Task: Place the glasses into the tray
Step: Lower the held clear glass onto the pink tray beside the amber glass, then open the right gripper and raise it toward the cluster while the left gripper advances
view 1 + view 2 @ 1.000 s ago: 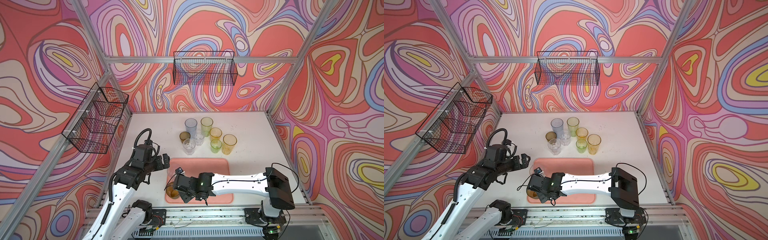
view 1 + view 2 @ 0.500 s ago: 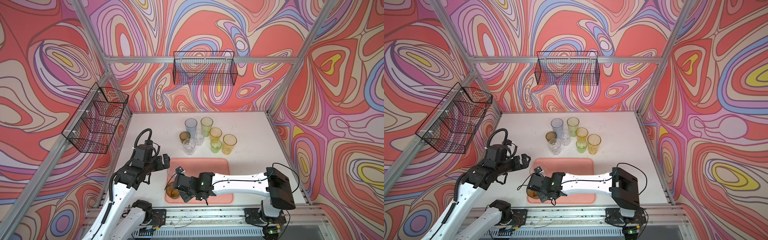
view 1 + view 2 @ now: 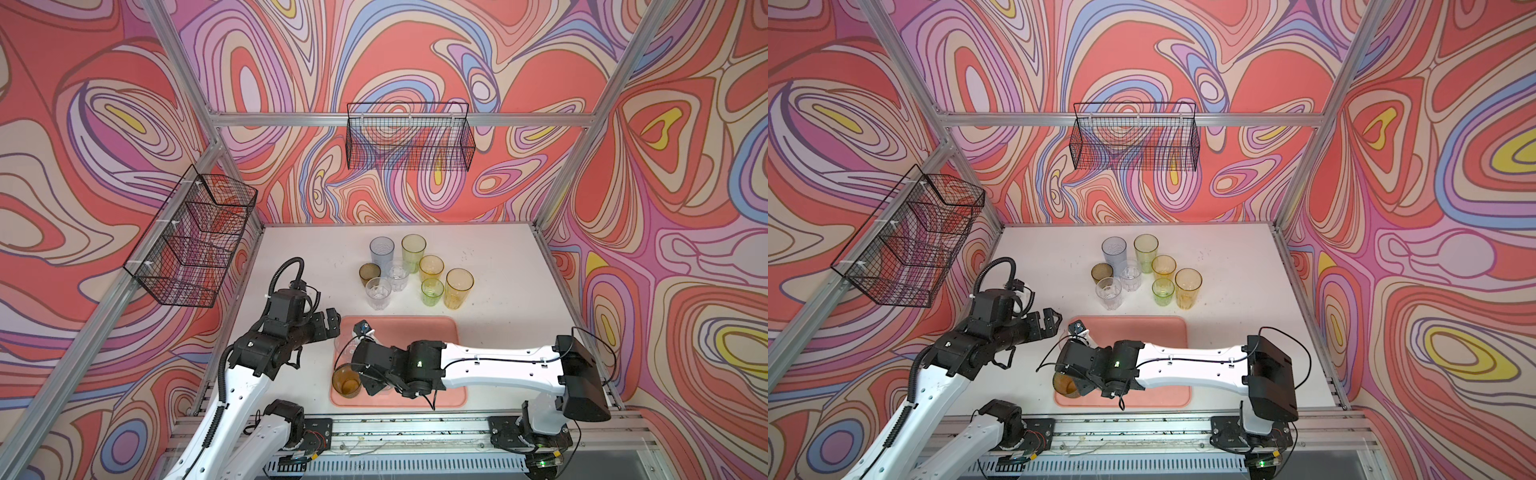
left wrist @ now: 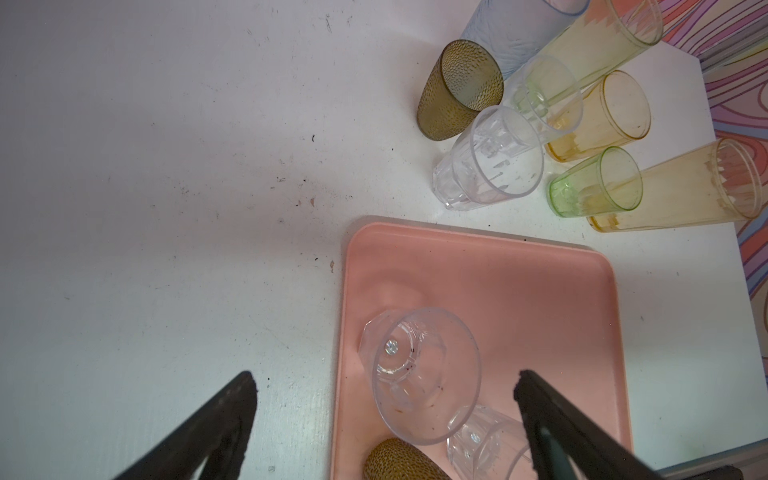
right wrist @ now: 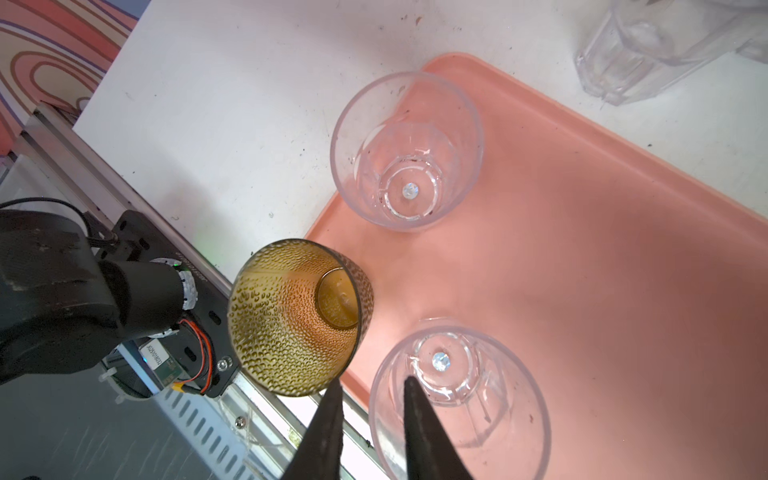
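Your right claw (image 5: pixel 372 382) has just eased apart astride the clear glass (image 5: pixel 457 399), which stands in the tray (image 5: pixel 582 270) at 7 o'clock. One more is delivered. Your left claw (image 4: pixel 384 376) gapes wide and holds nothing. Eight glasses (image 3: pixel 378 286) wait at 12 o'clock.

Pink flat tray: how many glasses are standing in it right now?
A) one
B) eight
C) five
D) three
D: the large flat salmon-pink plastic tray holds a short clear faceted glass, a second clear faceted glass and a short brown dimpled glass, and nothing more.
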`<state>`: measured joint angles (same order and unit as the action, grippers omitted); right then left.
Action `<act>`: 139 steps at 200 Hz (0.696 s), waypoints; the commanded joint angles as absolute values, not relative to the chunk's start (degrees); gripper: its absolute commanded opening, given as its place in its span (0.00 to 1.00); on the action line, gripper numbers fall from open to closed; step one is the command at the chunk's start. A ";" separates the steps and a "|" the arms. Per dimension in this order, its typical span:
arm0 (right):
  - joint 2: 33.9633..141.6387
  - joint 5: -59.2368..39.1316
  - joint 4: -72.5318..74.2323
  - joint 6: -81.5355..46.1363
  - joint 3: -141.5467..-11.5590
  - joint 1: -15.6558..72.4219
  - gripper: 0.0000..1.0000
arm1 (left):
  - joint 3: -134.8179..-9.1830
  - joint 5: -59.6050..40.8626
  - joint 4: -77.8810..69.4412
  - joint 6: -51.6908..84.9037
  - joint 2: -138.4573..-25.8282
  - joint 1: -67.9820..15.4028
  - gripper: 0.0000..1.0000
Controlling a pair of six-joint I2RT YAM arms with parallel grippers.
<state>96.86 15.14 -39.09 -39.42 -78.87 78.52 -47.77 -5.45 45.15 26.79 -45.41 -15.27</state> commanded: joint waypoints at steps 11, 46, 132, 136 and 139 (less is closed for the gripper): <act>95.70 22.56 -40.94 -37.80 -82.02 78.26 0.24 | -46.93 -4.61 44.04 26.61 -44.57 -14.94 1.00; 96.80 23.38 -42.46 -35.20 -86.49 74.95 0.33 | -46.67 -4.17 43.34 26.94 -44.84 -14.94 1.00; 100.80 17.78 -43.86 -30.64 -96.47 59.99 0.68 | -50.13 -8.71 38.67 28.47 -52.92 -14.92 1.00; 101.13 17.18 -43.93 -30.54 -96.99 59.28 0.68 | -50.63 -8.94 38.33 28.39 -53.74 -14.94 1.00; 101.16 16.67 -44.04 -30.43 -97.38 58.88 0.68 | -51.09 -9.01 38.13 28.27 -54.31 -14.94 1.00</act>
<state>98.85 19.92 -43.13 -32.40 -94.56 62.00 -47.81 -7.20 41.76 27.73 -51.37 -15.27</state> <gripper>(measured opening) 0.679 0.999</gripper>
